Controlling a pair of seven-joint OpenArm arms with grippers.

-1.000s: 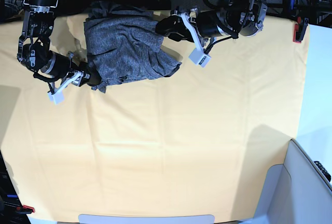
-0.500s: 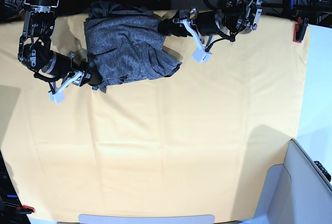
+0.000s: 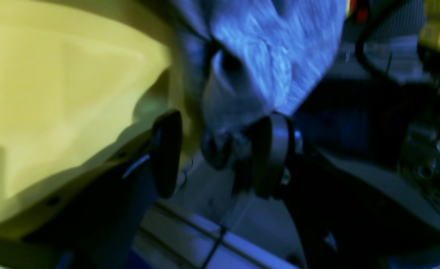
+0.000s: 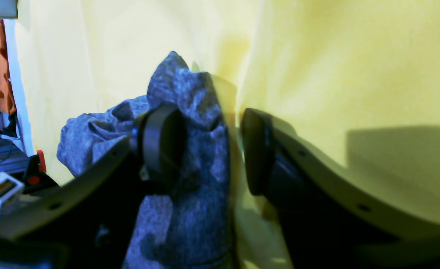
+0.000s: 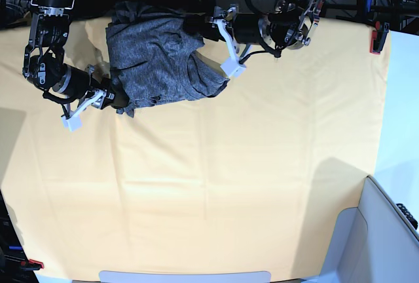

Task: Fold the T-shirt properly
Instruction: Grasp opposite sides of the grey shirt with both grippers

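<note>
The right gripper (image 4: 208,149) stands partly open with a bunched fold of the shirt (image 4: 190,160) between its pads; one pad presses the grey knit, the other lies against the yellow cloth (image 4: 335,67), so a firm grip cannot be told. The left gripper (image 3: 220,149) stands partly open at the shirt's upper right edge, the fabric hanging just above its pads, nothing pinched. No writing is readable. The shirt (image 5: 157,60) lies crumpled in a heap at the upper left of the base view on the cloth-covered worktop (image 5: 216,185), heather grey, plain, deeply creased
</note>
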